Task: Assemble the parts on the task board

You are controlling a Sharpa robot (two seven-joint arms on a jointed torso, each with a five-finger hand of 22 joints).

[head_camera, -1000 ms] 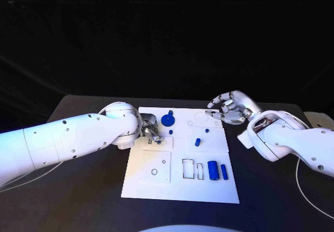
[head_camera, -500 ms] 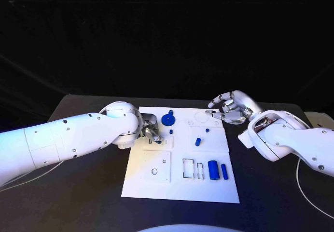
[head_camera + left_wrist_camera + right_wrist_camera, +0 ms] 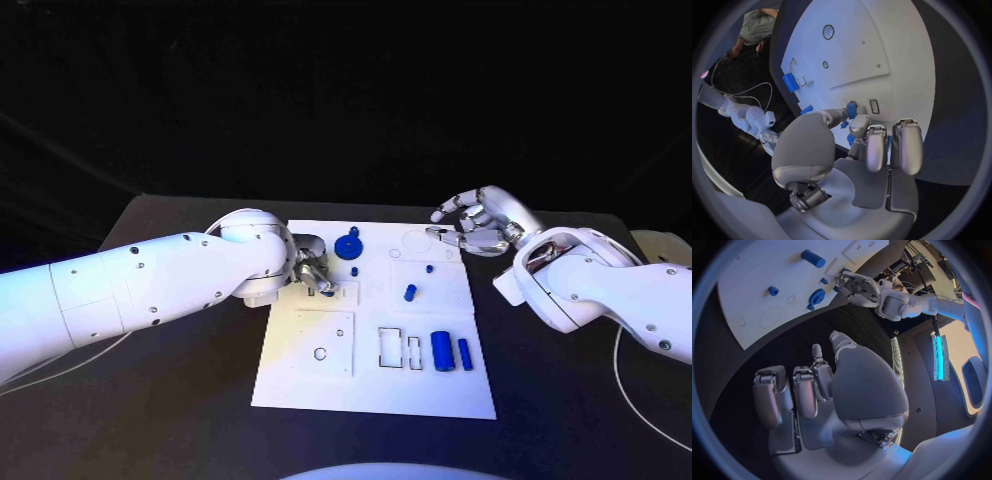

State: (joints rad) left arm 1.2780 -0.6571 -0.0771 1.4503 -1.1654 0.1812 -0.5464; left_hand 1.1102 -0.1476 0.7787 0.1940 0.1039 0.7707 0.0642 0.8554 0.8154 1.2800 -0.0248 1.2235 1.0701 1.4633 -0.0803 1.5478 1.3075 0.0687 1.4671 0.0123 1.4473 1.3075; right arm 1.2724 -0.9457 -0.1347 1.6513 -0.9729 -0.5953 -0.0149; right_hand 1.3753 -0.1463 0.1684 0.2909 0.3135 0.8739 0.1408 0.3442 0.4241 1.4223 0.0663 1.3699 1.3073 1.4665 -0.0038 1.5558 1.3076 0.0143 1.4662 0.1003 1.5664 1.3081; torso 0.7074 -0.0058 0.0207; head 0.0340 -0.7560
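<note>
Here the left robot hand (image 3: 313, 272) rests at the left edge of the flat white task board (image 3: 325, 385) on the black counter (image 3: 173, 400), fingers pinching a small blue part (image 3: 851, 109). The right robot hand (image 3: 480, 225) hovers over the board's far right corner, fingers loosely curled and apart, holding nothing. Two blue cylinders (image 3: 450, 352) lie near the board's right edge.

The head camera looks down from high up at the worktop (image 3: 188, 400) and sees the whole board (image 3: 378, 330). The left wrist camera sits close behind the left hand (image 3: 861, 145) and faces the board (image 3: 873, 55). The right wrist camera sits close behind the right hand (image 3: 811, 395), maybe near the board's edge (image 3: 761, 285). All three views share the board.
</note>
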